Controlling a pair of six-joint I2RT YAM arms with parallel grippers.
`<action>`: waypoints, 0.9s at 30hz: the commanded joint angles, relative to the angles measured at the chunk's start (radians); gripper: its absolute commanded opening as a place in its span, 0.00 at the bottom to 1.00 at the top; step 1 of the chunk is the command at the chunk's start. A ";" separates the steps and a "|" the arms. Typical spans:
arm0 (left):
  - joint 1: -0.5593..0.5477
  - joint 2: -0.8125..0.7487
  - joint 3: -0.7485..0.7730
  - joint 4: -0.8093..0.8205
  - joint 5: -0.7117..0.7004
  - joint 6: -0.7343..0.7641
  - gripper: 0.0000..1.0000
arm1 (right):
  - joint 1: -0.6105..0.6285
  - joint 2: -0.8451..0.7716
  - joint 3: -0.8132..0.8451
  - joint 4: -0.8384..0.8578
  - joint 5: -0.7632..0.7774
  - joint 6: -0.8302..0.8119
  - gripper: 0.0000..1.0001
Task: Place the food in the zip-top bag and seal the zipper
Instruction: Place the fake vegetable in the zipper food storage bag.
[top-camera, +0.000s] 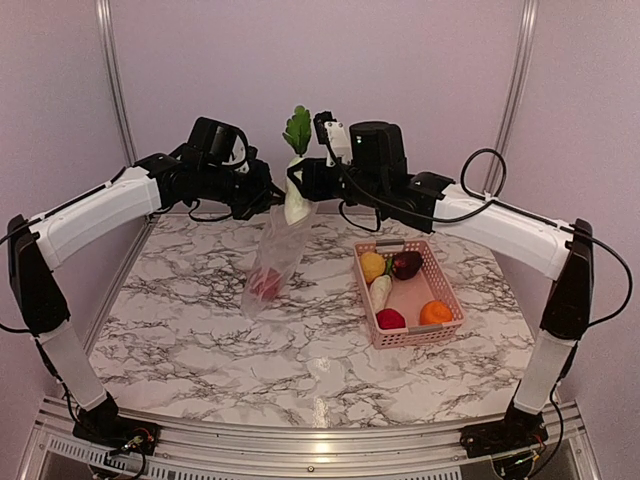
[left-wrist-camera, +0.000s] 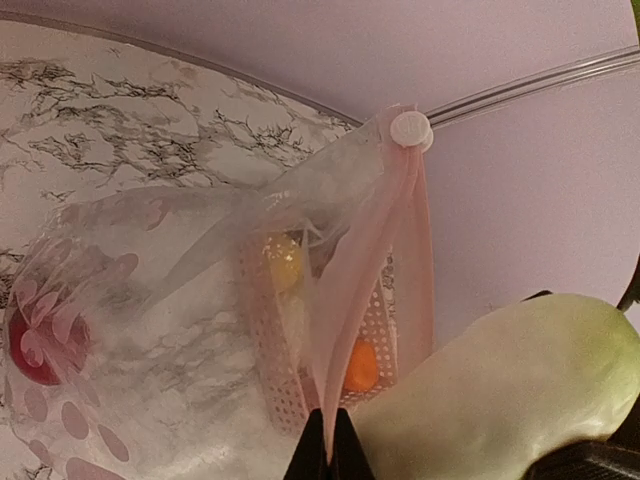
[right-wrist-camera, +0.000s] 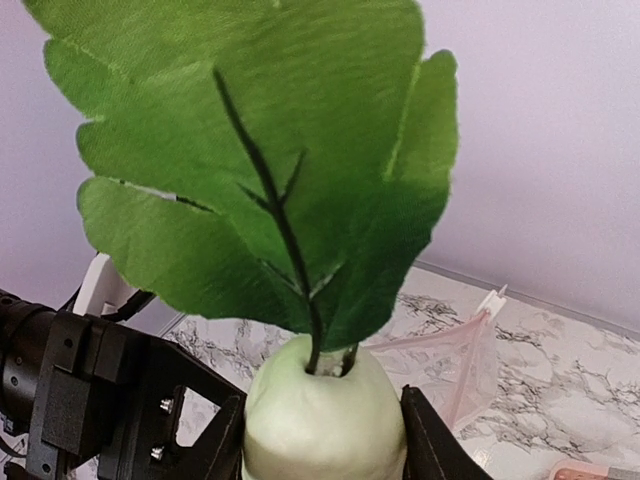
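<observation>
My left gripper (top-camera: 268, 196) (left-wrist-camera: 332, 440) is shut on the mouth edge of the zip-top bag (top-camera: 275, 255) (left-wrist-camera: 200, 300) and holds it hanging above the table. The pinkish zipper (left-wrist-camera: 370, 250) runs up from the jaws to a white slider (left-wrist-camera: 410, 128). One red round food (top-camera: 266, 285) (left-wrist-camera: 40, 345) lies at the bag's bottom. My right gripper (top-camera: 298, 185) (right-wrist-camera: 322, 440) is shut on a white radish (top-camera: 296, 207) (right-wrist-camera: 320, 420) with a green leaf (top-camera: 298, 130) (right-wrist-camera: 260, 150), upright, its lower end at the bag's mouth.
A pink lattice basket (top-camera: 447, 290) stands on the marble table to the right, holding a yellow piece (top-camera: 372, 265), a maroon piece (top-camera: 407, 264), a white oblong piece (top-camera: 380, 292), a red piece (top-camera: 390, 319) and an orange piece (top-camera: 435, 312). The left arm's black wrist (right-wrist-camera: 70, 390) is close beside my right gripper.
</observation>
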 joint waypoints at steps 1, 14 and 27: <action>-0.002 -0.034 -0.008 0.033 0.002 -0.007 0.00 | 0.028 -0.043 -0.004 0.017 0.041 -0.014 0.04; -0.002 -0.038 -0.045 0.047 -0.013 0.008 0.00 | 0.025 -0.048 0.174 -0.228 0.074 0.063 0.81; 0.002 -0.038 0.012 -0.014 -0.038 0.115 0.00 | 0.004 -0.135 0.142 -0.292 0.115 0.067 0.82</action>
